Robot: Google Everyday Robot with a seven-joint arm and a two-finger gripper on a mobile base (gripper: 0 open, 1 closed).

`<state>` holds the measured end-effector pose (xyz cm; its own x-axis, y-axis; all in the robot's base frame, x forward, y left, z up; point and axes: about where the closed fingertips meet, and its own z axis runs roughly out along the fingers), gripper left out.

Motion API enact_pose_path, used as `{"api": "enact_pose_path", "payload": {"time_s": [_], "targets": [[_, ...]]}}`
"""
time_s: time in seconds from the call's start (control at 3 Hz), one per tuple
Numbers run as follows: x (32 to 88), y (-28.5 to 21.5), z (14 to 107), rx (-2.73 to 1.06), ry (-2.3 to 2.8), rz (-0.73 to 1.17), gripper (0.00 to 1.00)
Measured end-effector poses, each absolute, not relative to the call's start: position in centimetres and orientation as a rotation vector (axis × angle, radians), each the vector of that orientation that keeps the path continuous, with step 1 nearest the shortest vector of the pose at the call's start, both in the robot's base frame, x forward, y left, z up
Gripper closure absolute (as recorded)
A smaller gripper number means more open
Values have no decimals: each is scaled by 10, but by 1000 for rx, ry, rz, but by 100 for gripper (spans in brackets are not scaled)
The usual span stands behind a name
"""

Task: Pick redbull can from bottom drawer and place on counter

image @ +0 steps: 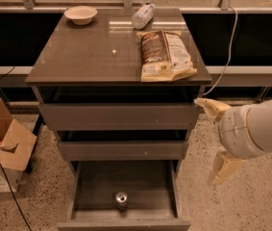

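The redbull can [121,199] stands upright in the pulled-out bottom drawer [93,191], near its front middle, with its silver top showing. The counter [92,52] is the glossy top slab of the cabinet. My gripper [218,138] hangs in the air to the right of the cabinet, level with the two upper drawers. It is open and empty. One beige finger [211,109] points at the cabinet's right edge and the other finger [225,167] points down. The gripper is above and to the right of the can, well apart from it.
On the counter lie a snack bag [166,54] at the right, a clear plastic bottle [142,16] on its side at the back, and a small bowl [80,15] at the back left. A cardboard box [8,150] stands on the floor at the left. A cable [228,47] hangs at the right.
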<state>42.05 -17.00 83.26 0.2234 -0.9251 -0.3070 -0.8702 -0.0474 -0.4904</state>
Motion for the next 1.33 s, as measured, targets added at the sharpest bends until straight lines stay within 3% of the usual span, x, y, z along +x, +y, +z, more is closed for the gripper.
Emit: {"api": "enact_pose_path", "payload": {"time_s": [0.33, 1.33], "targets": [[446, -179, 786, -1858, 1694, -74, 0], [448, -159, 744, -1885, 1754, -74, 0]]}}
